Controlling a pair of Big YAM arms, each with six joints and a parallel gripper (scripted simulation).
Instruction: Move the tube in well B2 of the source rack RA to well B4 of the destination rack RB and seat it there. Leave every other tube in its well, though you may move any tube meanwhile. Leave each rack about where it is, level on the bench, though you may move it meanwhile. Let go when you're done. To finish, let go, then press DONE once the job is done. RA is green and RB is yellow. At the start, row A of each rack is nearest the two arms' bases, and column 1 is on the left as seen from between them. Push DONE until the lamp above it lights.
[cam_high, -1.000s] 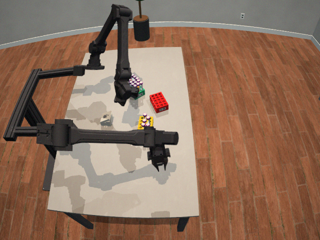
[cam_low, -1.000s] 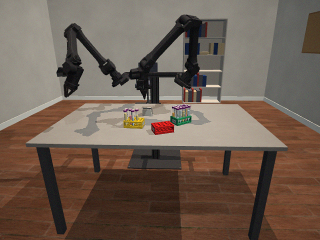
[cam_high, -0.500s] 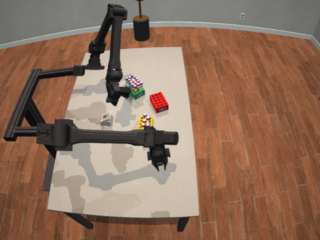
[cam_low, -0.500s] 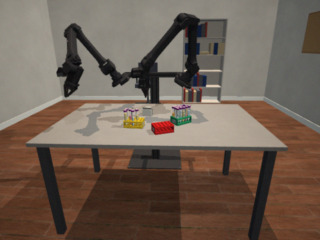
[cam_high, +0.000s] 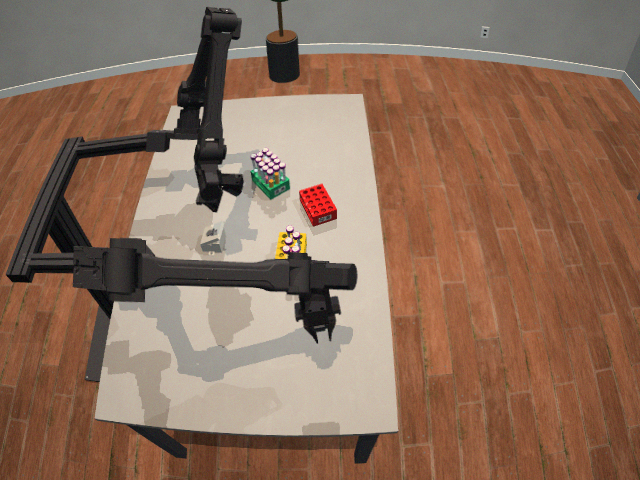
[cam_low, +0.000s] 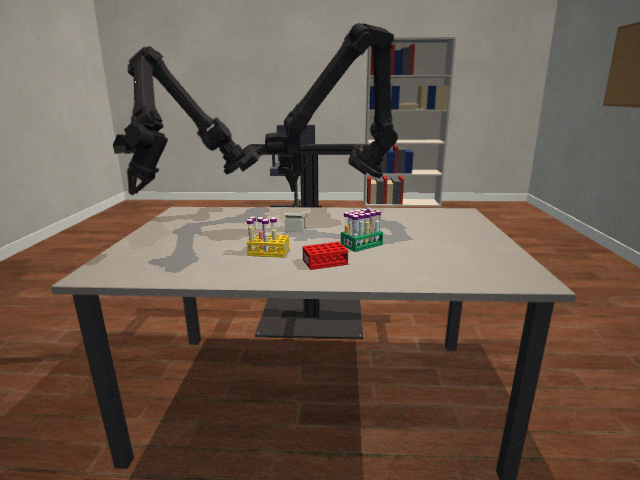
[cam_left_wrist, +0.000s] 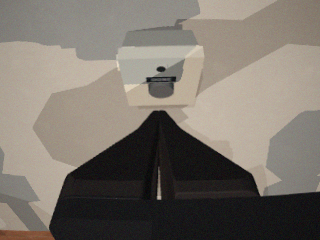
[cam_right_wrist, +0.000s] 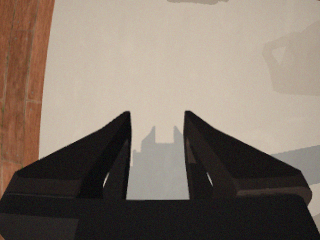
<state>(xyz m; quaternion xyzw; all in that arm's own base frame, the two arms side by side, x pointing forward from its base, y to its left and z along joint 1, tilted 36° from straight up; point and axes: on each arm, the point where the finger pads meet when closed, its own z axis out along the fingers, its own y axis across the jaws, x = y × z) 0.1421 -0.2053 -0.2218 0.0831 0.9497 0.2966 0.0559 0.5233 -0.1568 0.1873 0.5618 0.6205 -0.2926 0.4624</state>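
Note:
The green rack RA (cam_high: 272, 190) (cam_low: 360, 238) holds several purple-capped tubes. The yellow rack RB (cam_high: 282, 243) (cam_low: 267, 252) holds several purple-capped tubes (cam_high: 292, 233) (cam_low: 262, 224); I cannot tell which wells they fill. The grey DONE box (cam_high: 211, 240) (cam_low: 294, 222) (cam_left_wrist: 160, 75) stands near the arms' bases; the small lamp on it looks dark. My left gripper (cam_high: 211, 206) (cam_low: 294, 190) (cam_left_wrist: 159, 120) is shut and empty, and hangs above the box, pointing down at it. My right gripper (cam_high: 323, 336) (cam_low: 132, 190) (cam_right_wrist: 157, 121) is partly open and empty, high over bare table beyond the yellow rack.
An empty red rack (cam_high: 317, 204) (cam_low: 324, 254) stands between the green and yellow racks. The right arm's long link stretches across the table (cam_high: 310, 129) just beside the yellow rack in the top view. A bookshelf and a potted plant stand off the table.

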